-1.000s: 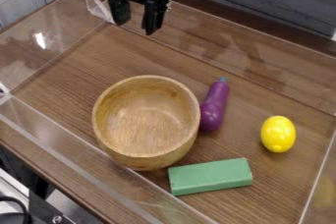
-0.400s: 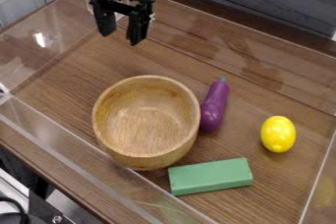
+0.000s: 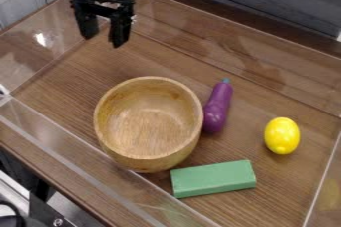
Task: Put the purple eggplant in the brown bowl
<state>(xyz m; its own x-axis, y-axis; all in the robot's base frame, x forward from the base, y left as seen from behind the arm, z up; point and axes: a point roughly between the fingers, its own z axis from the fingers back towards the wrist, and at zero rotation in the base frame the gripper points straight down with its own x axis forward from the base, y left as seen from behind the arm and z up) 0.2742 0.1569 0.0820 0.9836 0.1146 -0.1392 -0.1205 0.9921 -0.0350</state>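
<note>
Purple eggplant [image 3: 217,108]: laid lengthwise on the wooden table [image 3: 200,52], just right of the brown bowl [image 3: 148,122], stem end far; not yet bowled. Bowl: upright, empty, ready to receive. Gripper [image 3: 102,27]: hung far-left, well apart from the eggplant, jaws spread, nothing held, so no grasp is begun.

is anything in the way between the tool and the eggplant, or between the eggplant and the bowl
Only the bowl itself lies roughly between the open tool and the eggplant. The eggplant sits right beside the bowl's rim with nothing visible between them.
</note>
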